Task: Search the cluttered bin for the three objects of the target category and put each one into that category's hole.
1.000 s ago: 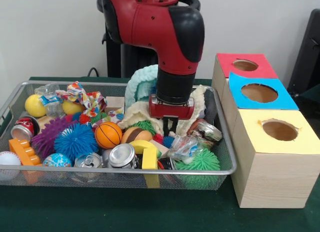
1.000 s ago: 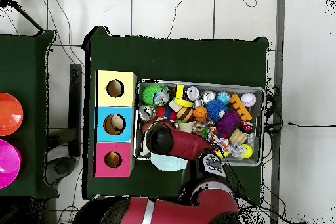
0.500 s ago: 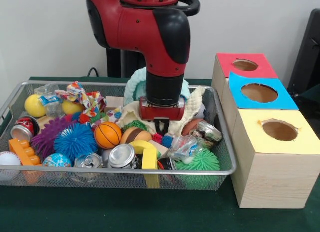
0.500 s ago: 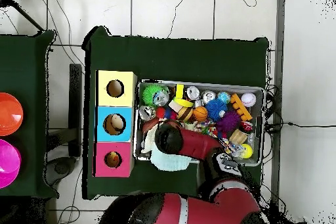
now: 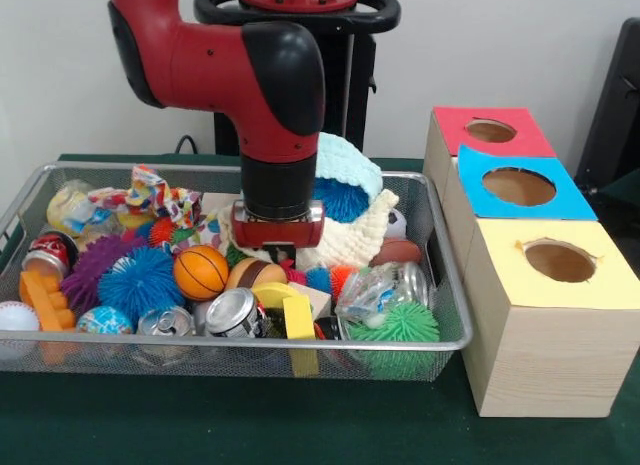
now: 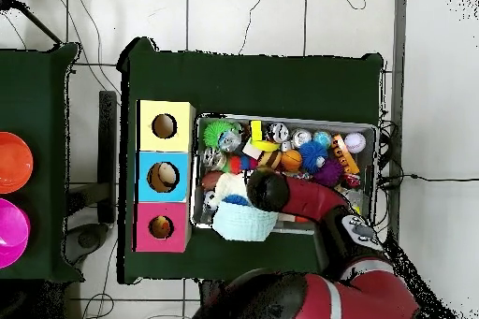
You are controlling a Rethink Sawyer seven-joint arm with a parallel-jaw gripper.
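Note:
A wire bin [image 5: 440,285] holds mixed toys, cans and cloths. My gripper [image 5: 279,253] hangs from the red arm low over the bin's middle, its tip down among the clutter just behind a brown and tan ball [image 5: 255,275]. An orange basketball [image 5: 201,272] lies left of it. A cream knitted cloth [image 5: 350,235] and a teal knitted hat [image 5: 348,167] with a blue spiky ball [image 5: 340,198] in it lie right of it. Three boxes with holes stand beside the bin: red [image 5: 490,132], blue [image 5: 518,185], yellow [image 5: 560,262]. In the overhead view the arm's wrist [image 6: 267,189] covers the gripper.
Silver cans [image 5: 235,312], a yellow block [image 5: 297,315], a green spiky ball [image 5: 395,325], a crumpled plastic bag [image 5: 370,290], blue [image 5: 140,282] and purple [image 5: 92,265] spiky balls, an orange block [image 5: 40,300] and a baseball [image 5: 15,320] crowd the bin's front. A patterned cloth [image 5: 155,193] lies at the back left.
The arm has swept leftward across the bin in the front view. The teal hat and its blue spiky ball are now uncovered, and several objects near the gripper have shifted.

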